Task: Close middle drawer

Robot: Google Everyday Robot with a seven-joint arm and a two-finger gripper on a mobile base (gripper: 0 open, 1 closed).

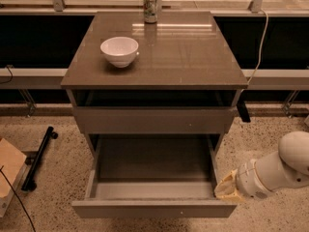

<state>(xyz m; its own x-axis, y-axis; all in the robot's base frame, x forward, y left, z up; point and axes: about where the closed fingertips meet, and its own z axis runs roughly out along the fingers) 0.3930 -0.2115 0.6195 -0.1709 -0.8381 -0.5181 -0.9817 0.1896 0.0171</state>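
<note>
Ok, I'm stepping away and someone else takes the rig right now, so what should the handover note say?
Tool: low on the right, beside the front right corner of the middle drawer; contact unclear.
Middle drawer: pulled far out, nothing visible inside.
Done: tool positioned at the drawer; drawer not yet closed.
Left: push the front panel in until flush, probably from the front.
On top: bowl and can.
</note>
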